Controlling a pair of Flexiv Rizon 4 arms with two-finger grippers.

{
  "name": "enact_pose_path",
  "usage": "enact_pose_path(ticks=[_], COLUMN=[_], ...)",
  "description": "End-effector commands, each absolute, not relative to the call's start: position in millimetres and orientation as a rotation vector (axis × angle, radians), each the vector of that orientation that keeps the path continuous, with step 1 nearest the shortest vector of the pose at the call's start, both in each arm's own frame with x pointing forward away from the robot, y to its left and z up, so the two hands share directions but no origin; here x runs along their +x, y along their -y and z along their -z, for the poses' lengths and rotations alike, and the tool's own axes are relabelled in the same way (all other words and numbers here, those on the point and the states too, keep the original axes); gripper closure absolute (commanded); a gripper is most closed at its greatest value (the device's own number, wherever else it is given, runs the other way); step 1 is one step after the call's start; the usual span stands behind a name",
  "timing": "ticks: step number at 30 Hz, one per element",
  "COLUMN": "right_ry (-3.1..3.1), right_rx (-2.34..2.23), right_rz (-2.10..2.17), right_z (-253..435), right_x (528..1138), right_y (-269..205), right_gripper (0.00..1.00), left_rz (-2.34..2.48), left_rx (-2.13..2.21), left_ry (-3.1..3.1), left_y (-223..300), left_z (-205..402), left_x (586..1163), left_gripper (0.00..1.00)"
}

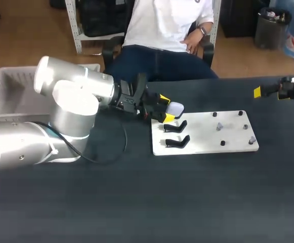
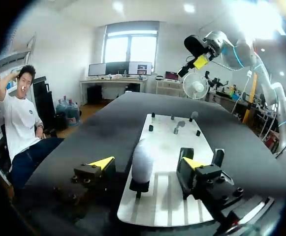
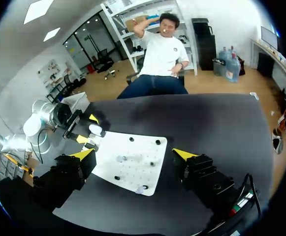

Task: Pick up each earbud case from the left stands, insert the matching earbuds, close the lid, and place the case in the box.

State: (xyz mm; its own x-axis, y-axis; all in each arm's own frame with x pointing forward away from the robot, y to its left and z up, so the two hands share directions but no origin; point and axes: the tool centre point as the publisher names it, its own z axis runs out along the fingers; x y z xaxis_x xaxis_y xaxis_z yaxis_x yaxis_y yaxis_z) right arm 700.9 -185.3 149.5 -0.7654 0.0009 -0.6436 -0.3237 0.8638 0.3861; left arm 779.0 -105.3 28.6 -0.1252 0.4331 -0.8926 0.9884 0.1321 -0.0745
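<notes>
A white earbud case (image 1: pixel 175 108) stands upright on the far-left stand of the white board (image 1: pixel 207 144). My left gripper (image 1: pixel 166 108) is at the case with a yellow tip on each side. In the left wrist view the case (image 2: pixel 143 160) sits between the fingers of my left gripper (image 2: pixel 147 164), which is open with gaps on both sides. Small grey earbuds (image 1: pixel 218 126) rest on the right half of the board among black pegs. My right gripper (image 1: pixel 268 91) hangs open at the far right, above the table; in its own view this gripper (image 3: pixel 133 154) holds nothing.
Two empty black stands (image 1: pixel 176 125) (image 1: pixel 178 142) sit on the board nearer the front than the case. A pale box (image 1: pixel 7 93) stands at the table's far left, behind my left arm. Bare dark tabletop (image 1: pixel 187 202) spreads in front of the board.
</notes>
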Motion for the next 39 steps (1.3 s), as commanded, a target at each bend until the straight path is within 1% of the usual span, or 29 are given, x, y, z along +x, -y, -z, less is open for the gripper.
enact_pose_path(ticks=[1, 5, 11, 13, 15, 20, 30, 31, 33, 37, 39], right_ry=[-2.372, -2.372, -2.372, -2.372, -2.372, -2.372, -2.372, -2.372, -2.372, -2.372, -2.372], right_rx=[-0.233, -0.233, -0.233, -0.233, -0.233, -0.233, -0.233, -0.233, -0.233, -0.233, -0.233], right_rz=[-0.640, -0.640, -0.640, -0.640, -0.640, -0.640, -0.640, -0.640, -0.640, -0.640, -0.640], right_z=[-149, -149, -149, -149, -149, -149, -149, -149, -149, -149, -149], right_x=[701, 701, 701, 701, 701, 701, 701, 701, 701, 701, 701], right_y=[185, 185, 185, 185, 185, 185, 185, 185, 185, 185, 185], right_gripper=[0.00, 0.00, 0.00, 0.00, 0.00, 0.00, 0.00, 0.00, 0.00, 0.00, 0.00], left_rz=[0.968, 0.971, 0.984, 0.986, 0.987, 0.988, 1.005, 1.006, 1.008, 1.012, 1.015], left_rx=[1.407, 1.408, 1.409, 1.407, 1.407, 1.401, 1.405, 1.406, 1.407, 1.409, 1.409], left_ry=[-1.671, -1.670, -1.672, -1.675, -1.678, -1.687, -1.689, -1.688, -1.688, -1.689, -1.689], left_y=[113, 116, 120, 120, 121, 119, 124, 124, 124, 124, 124], left_z=[-23, -19, -15, -14, -13, -11, -9, -9, -9, -8, -7], left_x=[787, 787, 787, 787, 787, 790, 788, 788, 788, 789, 789], left_gripper=[0.15, 0.16, 0.24, 0.28, 0.36, 0.51, 0.57, 0.60, 0.60, 0.68, 0.74])
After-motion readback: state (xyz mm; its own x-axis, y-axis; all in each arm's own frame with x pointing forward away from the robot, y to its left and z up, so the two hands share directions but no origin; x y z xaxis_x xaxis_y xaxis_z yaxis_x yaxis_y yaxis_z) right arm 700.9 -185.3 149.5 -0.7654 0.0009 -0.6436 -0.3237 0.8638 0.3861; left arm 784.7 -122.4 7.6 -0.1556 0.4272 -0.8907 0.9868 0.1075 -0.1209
